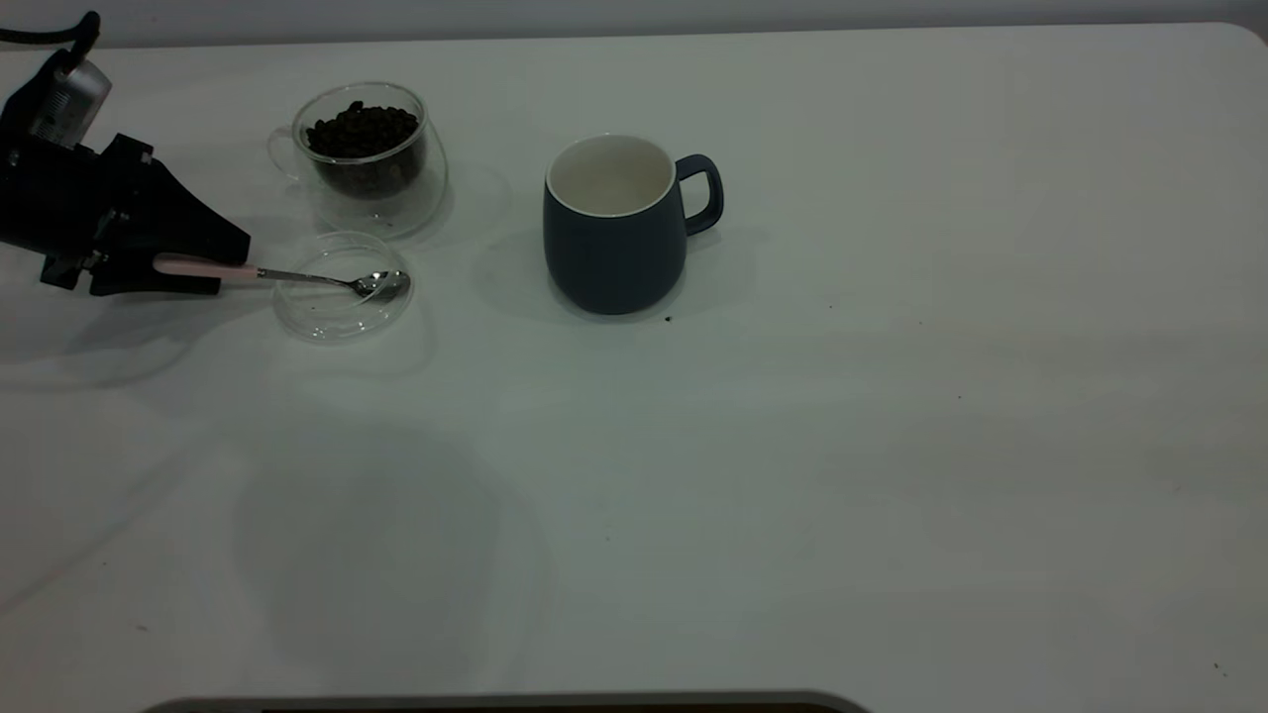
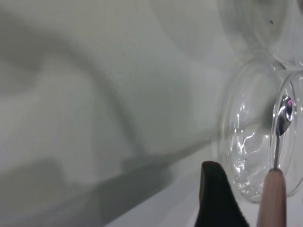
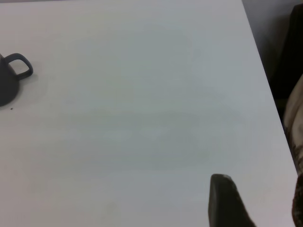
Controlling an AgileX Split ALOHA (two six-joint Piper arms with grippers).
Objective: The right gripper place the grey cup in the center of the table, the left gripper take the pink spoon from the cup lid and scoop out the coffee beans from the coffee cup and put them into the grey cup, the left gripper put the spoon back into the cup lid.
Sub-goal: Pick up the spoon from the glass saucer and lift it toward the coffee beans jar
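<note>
Closing around the pink spoon's pale, rounded handle, my left gripper [image 1: 203, 267] sits low at the exterior view's left edge, black casing glossy and tapered toward the tip. The handle disappears between my fingers; the thin metal neck runs out from them to the shiny bowl, which lies inside the cup lid [image 1: 342, 287]. In my left wrist view the pink handle [image 2: 272, 198] shows beside one dark finger [image 2: 215, 196], but I am not yet clamped on it.

The lid is a shallow round disc of clear glass with a raised rim, flat on the table [image 1: 792, 475]. Glints run across its floor in the wrist view [image 2: 246, 142].

Just behind the lid stands the coffee cup [image 1: 371, 163]: small, clear, double-walled, with a clear handle on the side toward my arm. The coffee beans [image 1: 362, 134] heap inside it, dark brown-black and lumpy, up near the rim.

The grey cup [image 1: 614, 233] stands upright near the table's middle, well apart from the glass pieces. Matte blue-grey outside, rounded belly, white inside, loop handle pointing to the exterior view's right. I cannot make out any beans in it.

The tabletop is plain white, smooth, with a few tiny dark specks and a rounded far corner.

My right gripper [image 3: 227, 201] shows only as two dark fingertips in its own wrist view, over bare table, the mug far off; whether it is released or clenched I cannot tell.
</note>
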